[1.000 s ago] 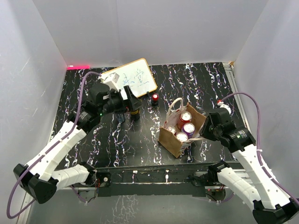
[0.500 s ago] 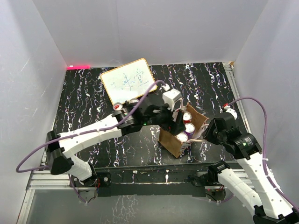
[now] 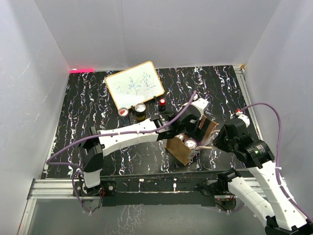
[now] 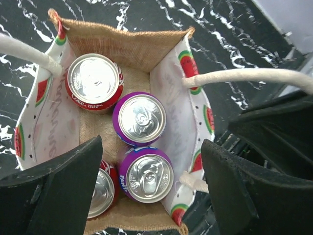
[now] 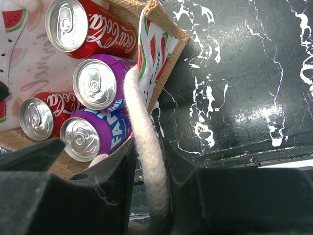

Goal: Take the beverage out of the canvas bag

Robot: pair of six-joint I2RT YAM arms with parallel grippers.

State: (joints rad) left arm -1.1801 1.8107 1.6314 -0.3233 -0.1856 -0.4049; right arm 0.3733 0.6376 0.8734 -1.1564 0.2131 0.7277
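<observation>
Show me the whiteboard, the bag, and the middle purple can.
whiteboard (image 3: 134, 84), top view, middle of white face
bag (image 4: 127, 44), left wrist view, brown end wall
middle purple can (image 4: 139, 118), left wrist view, silver lid

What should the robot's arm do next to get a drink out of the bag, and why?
Probably lower the open left gripper straight down so its fingers straddle a purple can. It hovers over the canvas bag, the can tops show between its fingers, and the right gripper pinches a cord handle, steadying the bag.
</observation>
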